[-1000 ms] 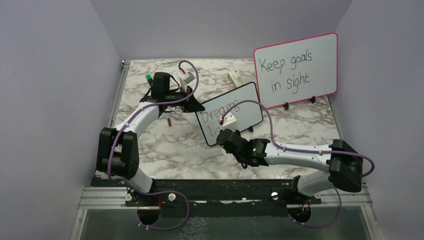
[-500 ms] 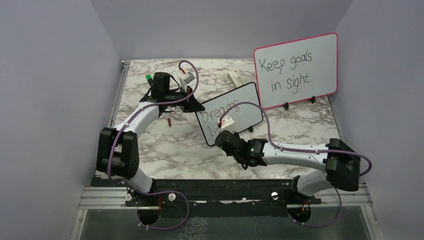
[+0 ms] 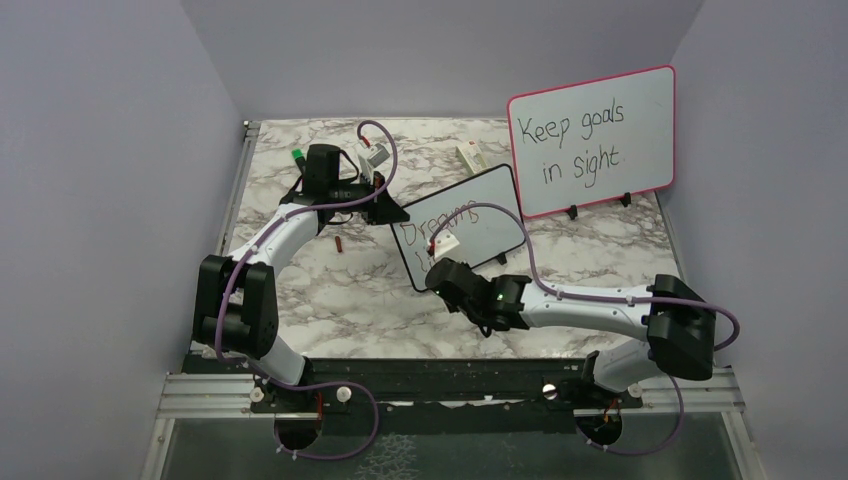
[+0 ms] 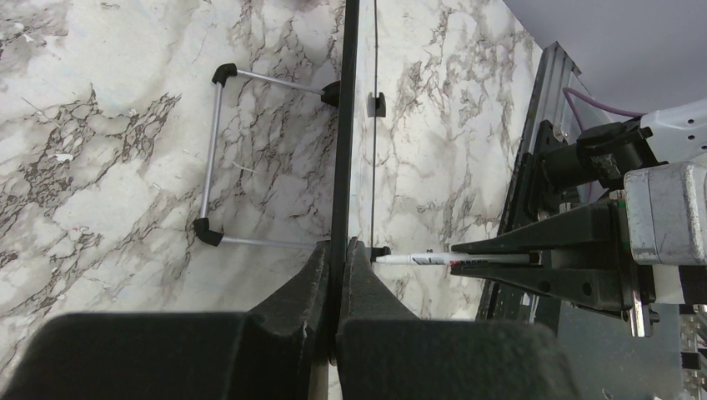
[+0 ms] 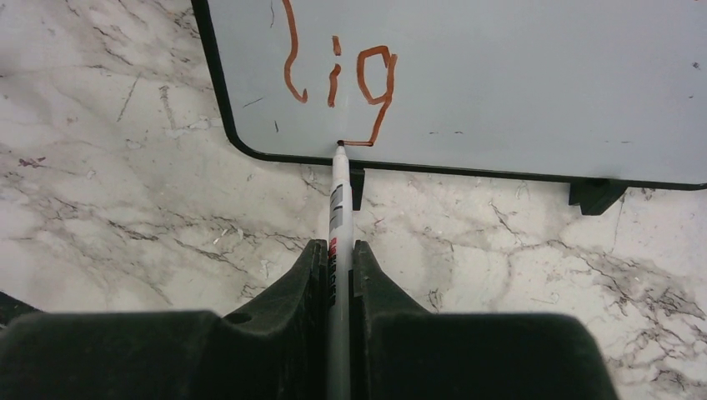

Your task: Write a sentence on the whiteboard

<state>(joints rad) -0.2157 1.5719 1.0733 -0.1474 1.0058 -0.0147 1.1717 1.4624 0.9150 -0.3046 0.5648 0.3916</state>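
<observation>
while the right gripper is squeezing the marker tight between its two fingers, the tip is touching the whiteboard near its bottom frame, at the tail of a red "g". the sentence is showing "lig" on its lower line. the left gripper is pinching the whiteboard's thin black edge, jaws pressed on it. the whiteboard is standing on its little feet in the middle of the marble table, near the bigger pink board.
</observation>
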